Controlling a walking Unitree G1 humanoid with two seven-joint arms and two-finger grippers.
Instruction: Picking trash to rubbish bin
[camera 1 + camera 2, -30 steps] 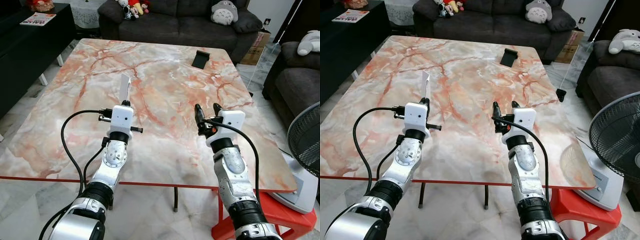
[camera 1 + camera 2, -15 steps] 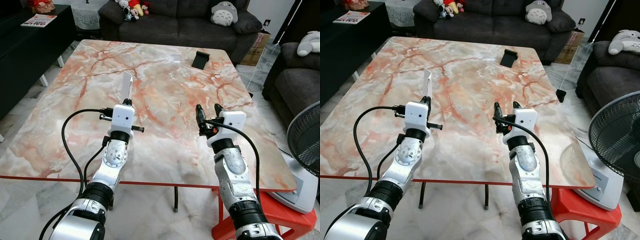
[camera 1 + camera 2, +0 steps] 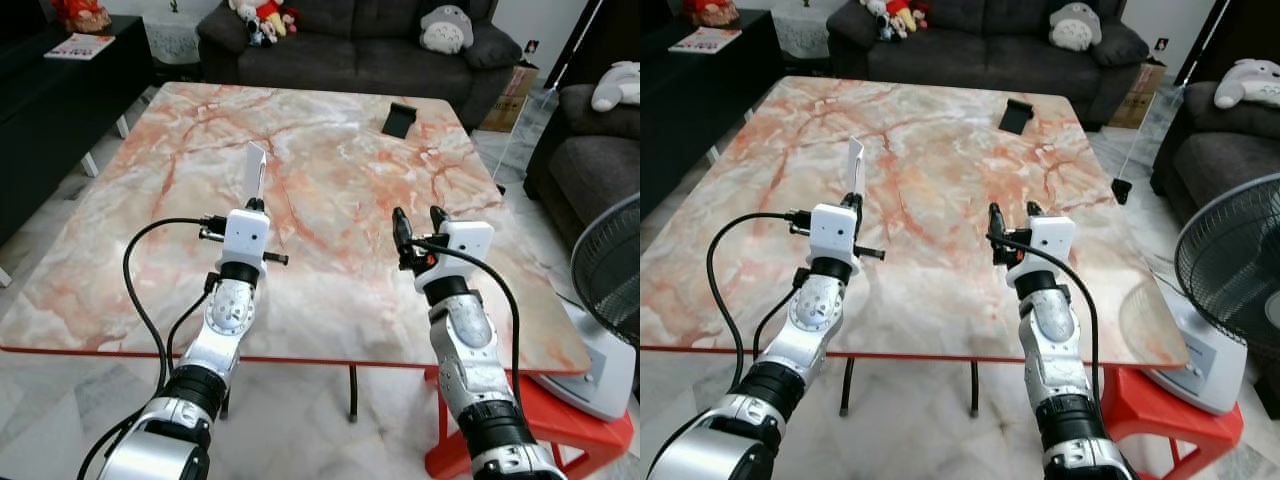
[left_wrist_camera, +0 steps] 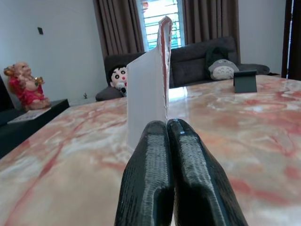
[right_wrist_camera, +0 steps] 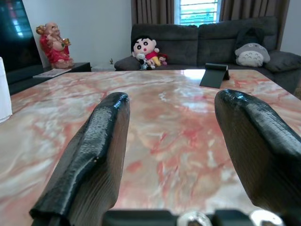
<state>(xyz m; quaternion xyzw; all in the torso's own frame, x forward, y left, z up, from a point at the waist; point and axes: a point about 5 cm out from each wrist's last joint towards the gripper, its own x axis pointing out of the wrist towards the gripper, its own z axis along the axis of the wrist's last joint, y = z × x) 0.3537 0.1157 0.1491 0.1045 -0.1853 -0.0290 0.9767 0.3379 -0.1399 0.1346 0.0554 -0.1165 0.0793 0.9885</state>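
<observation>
Item: flat white wrapper [image 3: 253, 170], upright above the marble table [image 3: 330, 150], pinched in the closed left gripper [image 4: 167, 136]. Right gripper [image 3: 413, 220]: over the table, fingers spread, empty. Handling: maintain the pinch; carry level to the bin.

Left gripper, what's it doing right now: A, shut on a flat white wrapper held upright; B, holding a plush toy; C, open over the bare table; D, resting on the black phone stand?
A: in the left wrist view the left gripper has its fingers pressed together on the white wrapper, which stands upright above the marble table.
</observation>
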